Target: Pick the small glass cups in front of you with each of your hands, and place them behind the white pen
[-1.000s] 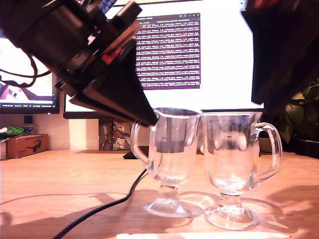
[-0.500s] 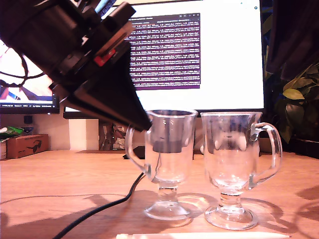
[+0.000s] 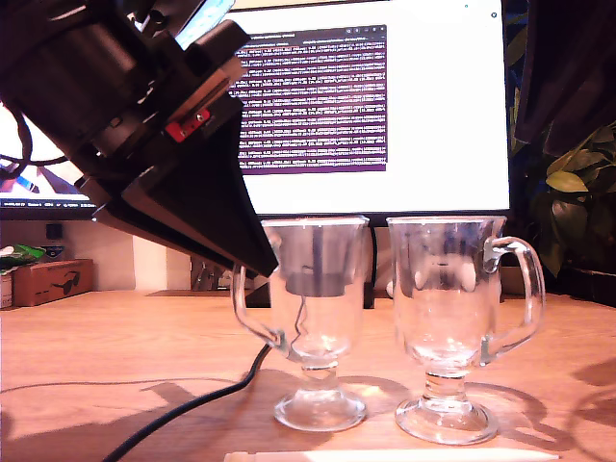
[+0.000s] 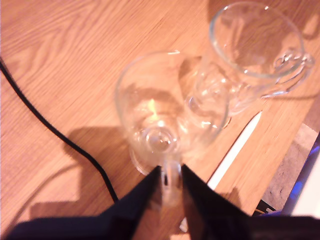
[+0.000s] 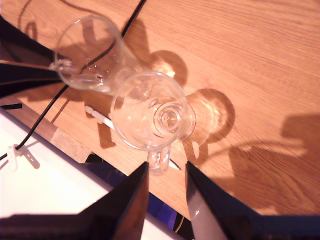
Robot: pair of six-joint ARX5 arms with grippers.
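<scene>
Two clear glass cups stand on the wooden table. In the exterior view, one cup (image 3: 320,318) is at the middle and my first gripper (image 3: 262,262) reaches down to its handle from that view's left. The first wrist view shows my first gripper (image 4: 170,170) shut on that cup's (image 4: 160,120) handle. The other cup (image 3: 448,318) stands apart to the exterior view's right, handle outward. My second gripper (image 5: 167,166) hangs open high above it (image 5: 150,110), its handle just past the tips. The white pen (image 3: 385,454) lies in front of both cups, toward the camera.
A black cable (image 3: 192,409) runs across the table under the first arm. A lit monitor (image 3: 385,106) stands behind the cups. A plant (image 3: 577,192) is at the exterior view's right and a cardboard box (image 3: 53,279) at its left. The table edge is beside the pen (image 4: 235,147).
The held cup has gone from tilted against the other cup to upright, shifted toward the exterior view's left and lower. The second arm has pulled up and away to that view's upper right.
</scene>
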